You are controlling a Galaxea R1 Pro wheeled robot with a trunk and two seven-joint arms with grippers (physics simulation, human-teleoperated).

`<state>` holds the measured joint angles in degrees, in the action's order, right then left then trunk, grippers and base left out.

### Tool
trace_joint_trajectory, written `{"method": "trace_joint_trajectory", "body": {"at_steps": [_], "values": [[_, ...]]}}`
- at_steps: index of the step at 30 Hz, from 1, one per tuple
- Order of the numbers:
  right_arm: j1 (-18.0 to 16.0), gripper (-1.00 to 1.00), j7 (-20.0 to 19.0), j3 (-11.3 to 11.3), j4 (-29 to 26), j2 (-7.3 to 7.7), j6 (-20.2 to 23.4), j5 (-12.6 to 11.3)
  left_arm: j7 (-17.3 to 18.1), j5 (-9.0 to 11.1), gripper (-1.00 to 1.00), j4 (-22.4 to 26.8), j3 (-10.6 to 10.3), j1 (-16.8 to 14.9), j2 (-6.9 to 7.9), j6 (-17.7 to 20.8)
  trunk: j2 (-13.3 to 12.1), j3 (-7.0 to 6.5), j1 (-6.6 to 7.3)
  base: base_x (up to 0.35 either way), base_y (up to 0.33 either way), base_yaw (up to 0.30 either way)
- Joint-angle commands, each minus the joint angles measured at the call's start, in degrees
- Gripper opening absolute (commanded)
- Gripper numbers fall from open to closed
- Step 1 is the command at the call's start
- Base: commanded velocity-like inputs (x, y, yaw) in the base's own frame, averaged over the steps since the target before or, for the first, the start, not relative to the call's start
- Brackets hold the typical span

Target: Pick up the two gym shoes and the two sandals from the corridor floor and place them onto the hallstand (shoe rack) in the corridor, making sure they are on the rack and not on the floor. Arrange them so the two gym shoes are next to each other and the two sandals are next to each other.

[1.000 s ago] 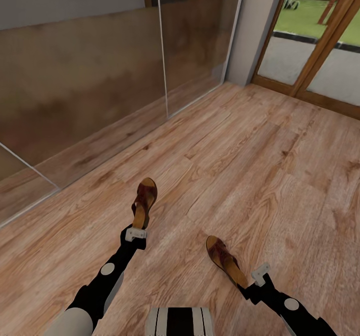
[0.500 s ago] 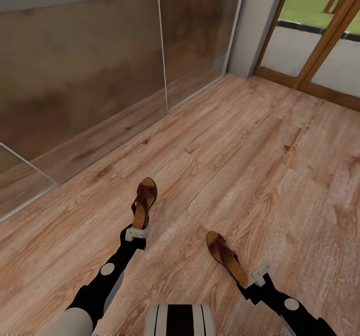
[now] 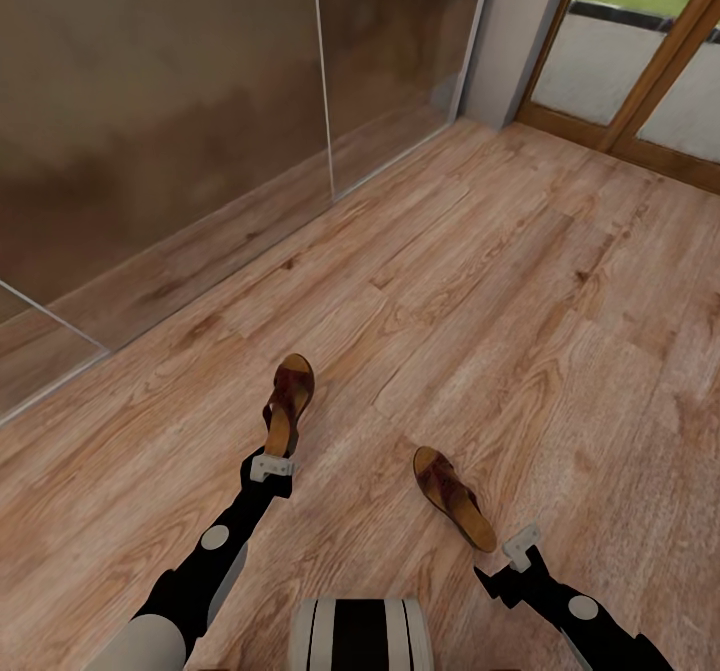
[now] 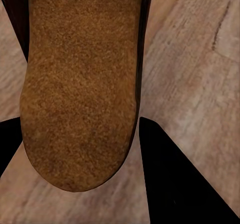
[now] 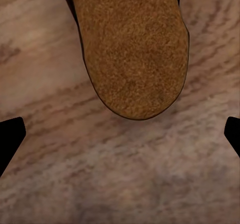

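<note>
The right sandal lies on the corridor floor (image 3: 520,281); the left one is held in the left gripper. The left sandal (image 3: 289,403) runs lengthwise away from the robot, toe far, heel near. The left gripper (image 3: 271,467) is at that heel; in the left wrist view the heel (image 4: 82,88) sits between the dark fingers (image 4: 175,184), clamped around it. The right sandal (image 3: 455,498) slants, toe away and to the left, heel toward the right gripper (image 3: 521,545). That gripper is spread wide and empty, just short of the heel (image 5: 132,48).

Wood-grain plank corridor floor (image 3: 520,281), knots visible, bearing one brown sandal, the right one (image 3: 454,498)
</note>
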<state>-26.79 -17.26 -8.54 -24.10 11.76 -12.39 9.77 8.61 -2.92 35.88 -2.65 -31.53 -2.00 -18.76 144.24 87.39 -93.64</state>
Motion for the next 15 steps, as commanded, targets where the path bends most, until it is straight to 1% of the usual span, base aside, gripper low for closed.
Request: {"method": "trace_joint_trajectory", "body": {"at_steps": [1,6,10,15], "values": [[0.0,1.0,0.0,0.0,0.0,0.02,-0.3,0.6,0.1,-0.5,-1.0,0.0,0.1,0.0,-0.02,-0.3,0.0,0.05,0.01,0.0,0.0,0.0],[0.0,1.0,0.0,0.0,0.0,0.02,-0.3,0.6,0.1,-0.5,-1.0,0.0,0.2,0.0,-0.02,-0.7,0.0,0.07,0.01,0.0,0.0,0.0],[0.0,1.0,0.0,0.0,0.0,0.02,-0.3,0.6,0.1,-0.5,-1.0,0.0,0.2,0.0,-0.02,-0.8,0.1,0.96,-0.09,0.0,0.0,0.0],[0.0,1.0,0.0,0.0,0.0,0.02,-0.3,0.6,0.1,-0.3,-1.0,0.0,0.1,0.0,0.08,-0.7,0.1,0.96,-0.09,0.0,0.0,0.0]]}}
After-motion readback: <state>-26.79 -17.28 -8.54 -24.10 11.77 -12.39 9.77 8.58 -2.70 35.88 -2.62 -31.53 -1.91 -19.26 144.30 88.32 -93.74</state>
